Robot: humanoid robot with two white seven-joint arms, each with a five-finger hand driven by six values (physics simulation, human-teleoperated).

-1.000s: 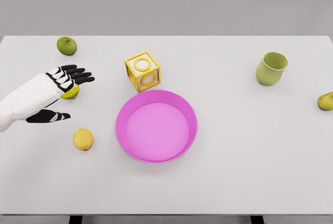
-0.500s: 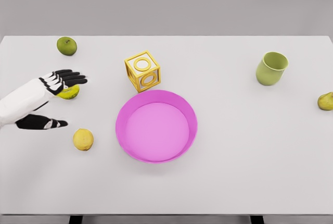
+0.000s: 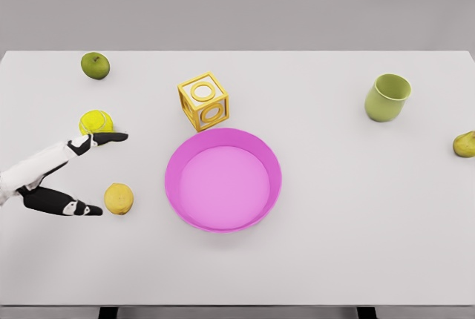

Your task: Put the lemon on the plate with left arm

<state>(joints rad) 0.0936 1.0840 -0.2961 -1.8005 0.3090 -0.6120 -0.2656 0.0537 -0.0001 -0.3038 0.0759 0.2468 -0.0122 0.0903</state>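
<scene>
Landmark: a round pink shallow plate (image 3: pixel 223 219) is seen near the middle of the white worktop (image 3: pixel 334 245); all places below are given relative to it.
Lemon: a small yellow rounded lemon (image 3: pixel 119 199) is seen lying on the worktop to the left of the plate, apart from its rim and level with its centre.
Left hand: the white-and-black left hand (image 3: pixel 68 174) is seen entering from the left edge, further left of the plate than the lemon.
Fingers: the black fingers (image 3: pixel 104 139) are held wide apart and nothing is gripped; the upper ones are stretched toward the plate, and the thumb (image 3: pixel 70 206) is stretched lower.
Lemon and fingers: the lemon is found just beside the thumb tip, on its plate side; whether contact is made cannot be told. The upper fingers are seen well above the lemon, so the fruit lies at the open mouth of the hand rather than inside it.
Yellow ball: a bright yellow-green round ball (image 3: pixel 96 122) is seen up and to the left of the plate, just behind the upper fingers.
Green fruit: a dark green round fruit (image 3: pixel 95 65) is placed at the far left behind the plate.
Cube: a yellow open-frame cube with ring-shaped faces (image 3: pixel 202 102) is set just behind the plate's rear rim.
Cup: a light green cup (image 3: pixel 387 97) is stood upright to the rear right of the plate.
Pear: a yellow-green pear-like fruit (image 3: pixel 464 144) is seen at the right edge, far from the plate.
</scene>
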